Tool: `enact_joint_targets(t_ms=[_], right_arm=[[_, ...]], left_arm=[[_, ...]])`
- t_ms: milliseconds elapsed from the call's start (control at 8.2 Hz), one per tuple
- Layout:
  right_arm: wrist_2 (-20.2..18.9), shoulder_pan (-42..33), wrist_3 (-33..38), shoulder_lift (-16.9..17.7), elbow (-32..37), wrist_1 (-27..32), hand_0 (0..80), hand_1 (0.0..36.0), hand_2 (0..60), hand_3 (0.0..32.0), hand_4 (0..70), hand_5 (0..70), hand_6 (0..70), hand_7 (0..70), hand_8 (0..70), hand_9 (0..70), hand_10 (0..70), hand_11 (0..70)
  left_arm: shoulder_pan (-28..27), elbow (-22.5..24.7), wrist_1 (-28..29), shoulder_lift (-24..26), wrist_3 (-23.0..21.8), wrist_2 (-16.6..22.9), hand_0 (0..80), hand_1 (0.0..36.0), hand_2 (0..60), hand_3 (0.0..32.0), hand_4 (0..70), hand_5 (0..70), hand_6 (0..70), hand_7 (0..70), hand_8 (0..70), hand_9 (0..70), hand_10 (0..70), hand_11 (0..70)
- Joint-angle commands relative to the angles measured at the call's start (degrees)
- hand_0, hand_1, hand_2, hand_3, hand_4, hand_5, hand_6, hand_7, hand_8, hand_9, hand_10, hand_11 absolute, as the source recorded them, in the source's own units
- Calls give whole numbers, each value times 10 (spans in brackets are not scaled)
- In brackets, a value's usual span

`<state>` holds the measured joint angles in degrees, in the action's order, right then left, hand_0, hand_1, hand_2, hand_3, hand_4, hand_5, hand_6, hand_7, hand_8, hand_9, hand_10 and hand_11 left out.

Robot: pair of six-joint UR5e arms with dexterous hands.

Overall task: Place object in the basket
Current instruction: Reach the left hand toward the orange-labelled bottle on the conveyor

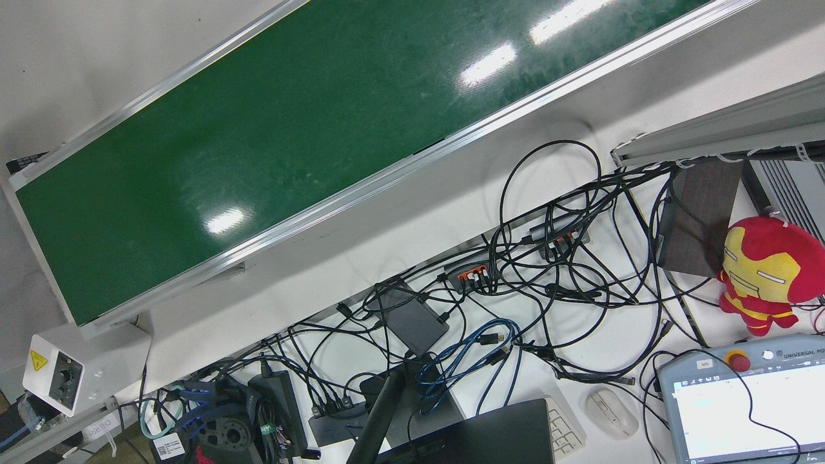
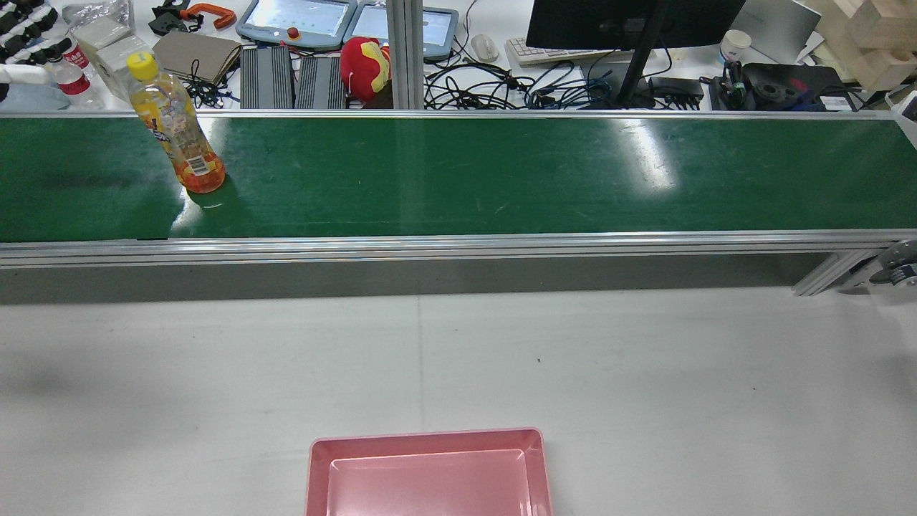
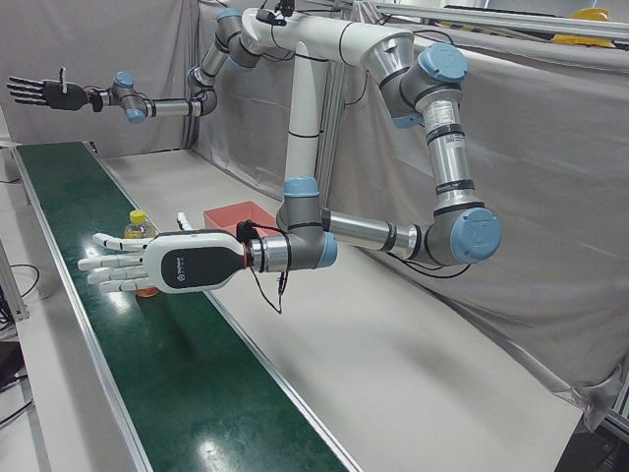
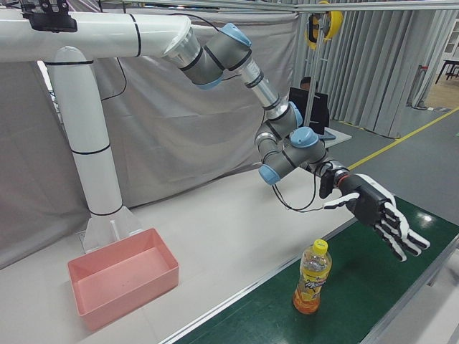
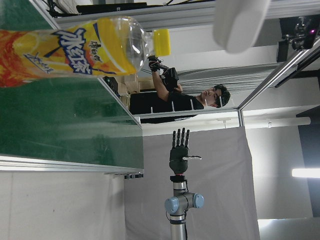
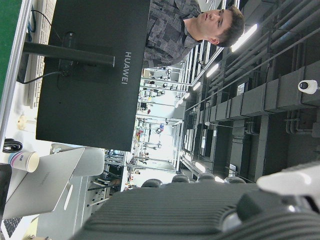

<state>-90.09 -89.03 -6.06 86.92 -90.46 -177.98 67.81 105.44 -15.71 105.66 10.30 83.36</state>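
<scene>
An orange drink bottle point(image 2: 179, 132) with a yellow cap stands upright on the green conveyor belt point(image 2: 458, 179), on the left-arm side. It also shows in the left-front view point(image 3: 138, 228), the right-front view point(image 4: 312, 279) and the left hand view point(image 5: 75, 50). My left hand point(image 3: 147, 265) is open with its fingers spread flat, hovering over the belt beside the bottle without touching it; in the right-front view point(image 4: 380, 215) it is above and right of the bottle. My right hand point(image 3: 44, 93) is open and empty, raised high far down the belt. The pink basket point(image 2: 430, 466) sits empty on the white table.
Beyond the belt a desk holds tangled cables point(image 1: 548, 258), a monitor point(image 2: 630, 21), teach pendants point(image 2: 297, 18) and a red plush toy point(image 2: 365, 61). A person point(image 5: 185, 100) stands behind that desk. Grey curtains hang behind the arms.
</scene>
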Motion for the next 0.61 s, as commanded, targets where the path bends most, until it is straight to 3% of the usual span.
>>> enact_joint_targets(t_ms=[0, 122, 244, 488], right_arm=[[0, 0, 1, 0, 0, 0, 0, 0, 0, 0, 0, 0, 0, 0, 0, 0, 0, 0], [0, 0, 0, 0, 0, 0, 0, 0, 0, 0, 0, 0, 0, 0, 0, 0, 0, 0], [0, 0, 0, 0, 0, 0, 0, 0, 0, 0, 0, 0, 0, 0, 0, 0, 0, 0], [1, 0, 0, 0, 0, 0, 0, 0, 0, 0, 0, 0, 0, 0, 0, 0, 0, 0]], left_arm=[[-74, -4, -6, 10, 20, -36, 784, 114, 0, 60, 66, 213, 0, 0, 24, 18, 45, 91], [-79, -5, -6, 11, 25, -36, 751, 118, 0, 62, 67, 219, 0, 0, 32, 29, 41, 84], [-80, -11, -6, 11, 36, -39, 791, 65, 0, 62, 62, 206, 0, 0, 32, 29, 44, 88], [-100, -13, -7, 19, 38, -57, 800, 47, 0, 66, 54, 206, 0, 0, 31, 29, 40, 81]])
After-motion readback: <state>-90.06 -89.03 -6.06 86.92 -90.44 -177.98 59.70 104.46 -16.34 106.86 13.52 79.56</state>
